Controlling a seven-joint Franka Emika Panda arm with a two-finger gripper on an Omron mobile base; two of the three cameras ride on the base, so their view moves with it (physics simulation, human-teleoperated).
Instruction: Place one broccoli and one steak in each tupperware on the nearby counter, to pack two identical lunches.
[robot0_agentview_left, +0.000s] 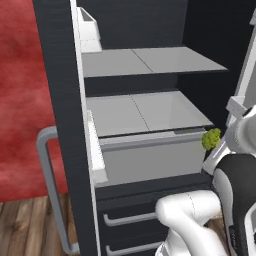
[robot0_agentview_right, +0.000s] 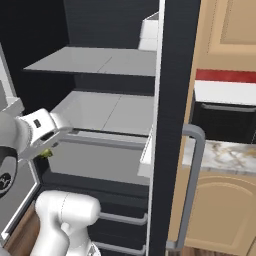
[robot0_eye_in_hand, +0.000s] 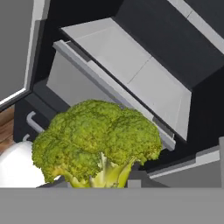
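The pincer (robot0_eye_in_hand: 117, 181) is grasping the broccoli (robot0_eye_in_hand: 98, 142), low and central in the hand view before the fridge shelves (robot0_agentview_left: 150, 112), so carrying it to a tupperware on the surface (robot0_agentview_right: 225, 155) likely follows.

fridge (robot0_agentview_left: 65, 100) dark, door open | two grey shelves (robot0_agentview_left: 150, 60) stacked inside | pale drawer (robot0_agentview_left: 150, 157) below lower shelf | grey door handle (robot0_agentview_left: 50, 190) at door edge | red wall (robot0_agentview_left: 20, 100) left | wooden floor (robot0_agentview_left: 25, 230) | beige cabinet door (robot0_agentview_right: 220, 210) right
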